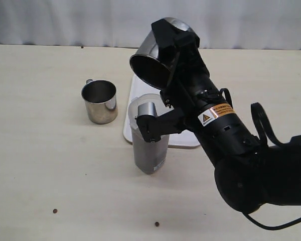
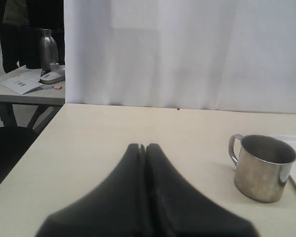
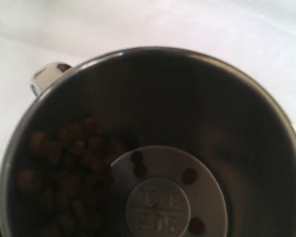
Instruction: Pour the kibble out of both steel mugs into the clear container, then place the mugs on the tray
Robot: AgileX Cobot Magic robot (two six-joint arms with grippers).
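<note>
Exterior view: pale table [image 1: 40, 165], right arm [image 1: 226, 135] reaching in from the near right.

- White tray [image 1: 185, 140] lies flat behind the container, nothing on it yet.
- Clear container [image 1: 150, 155] stands upright at the tray's near edge. It shows dark through its wall, so it looks largely filled. Part of the arm hangs in front of its rim.
- Tilted mug [image 1: 150, 70] is clenched in the right claw [image 1: 173, 37], held above and just behind the container, mouth tipped down toward it.
- Second mug [image 1: 101, 108] stands upright left of the tray. No pellets are visible inside it.
- Left claw [image 2: 145, 148] has its fingers pressed together on nothing and hangs over bare table, well apart from the second mug.
- Kibble [image 3: 69, 163]: the right wrist view looks into the tilted mug. A heap clings to the low side and a few pellets sit on the stamped base.
- Stray pellets [image 1: 157, 224] lie on the near table.

Judgement: the pour is unfinished. Bring the mug's lip squarely over the container's mouth before tipping further, since it seems to sit behind the rim. Tip slowly and steeply so the heap slides out as one. Keep the arm off the container, which would tip easily. Watch for overflow.
</note>
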